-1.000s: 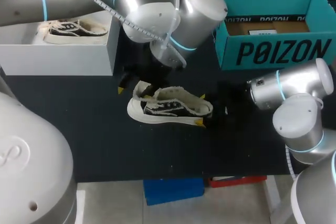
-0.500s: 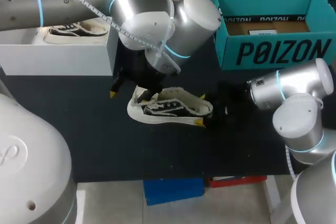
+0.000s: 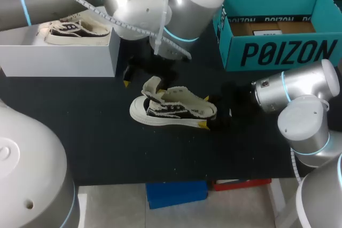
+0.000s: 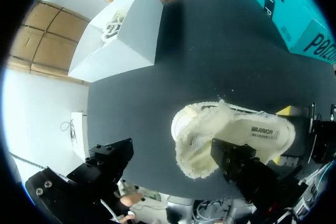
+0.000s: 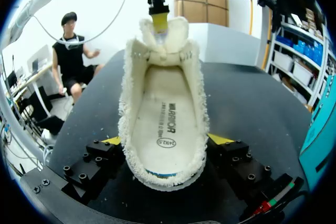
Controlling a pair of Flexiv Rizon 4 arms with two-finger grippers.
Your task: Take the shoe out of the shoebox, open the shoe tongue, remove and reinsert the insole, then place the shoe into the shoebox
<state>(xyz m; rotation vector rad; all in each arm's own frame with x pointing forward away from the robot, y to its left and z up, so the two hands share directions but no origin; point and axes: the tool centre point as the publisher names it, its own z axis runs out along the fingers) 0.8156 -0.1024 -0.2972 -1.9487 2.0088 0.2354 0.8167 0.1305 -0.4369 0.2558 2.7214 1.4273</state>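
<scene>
Presently the shoe (image 3: 173, 109) is found resting on its sole near the middle of the surface (image 3: 107, 148), well apart from the teal shoebox (image 3: 278, 52) at the far right corner. Its heel is clamped from both sides by the jaws of the right gripper (image 5: 167, 141), which are set only as wide as the heel. The jaws of the left gripper (image 4: 172, 149) are spread wide and nothing is gripped between them. One finger (image 5: 160, 22) is hooked against the raised tongue (image 3: 152, 86), while the other stands apart from the shoe, off its toe end. The insole (image 5: 167, 124) is seen seated flat inside. Trouble is to be expected if the tongue slips off that single finger, as it could spring back over the opening. If the tongue is pulled too hard, the toe could be lifted or the shoe dragged out of the heel clamp, since the frayed collar looks soft. From above, the hooked fingertip shows beside the tongue and both right fingertips show beside the heel, but the depth of either contact cannot be judged.
</scene>
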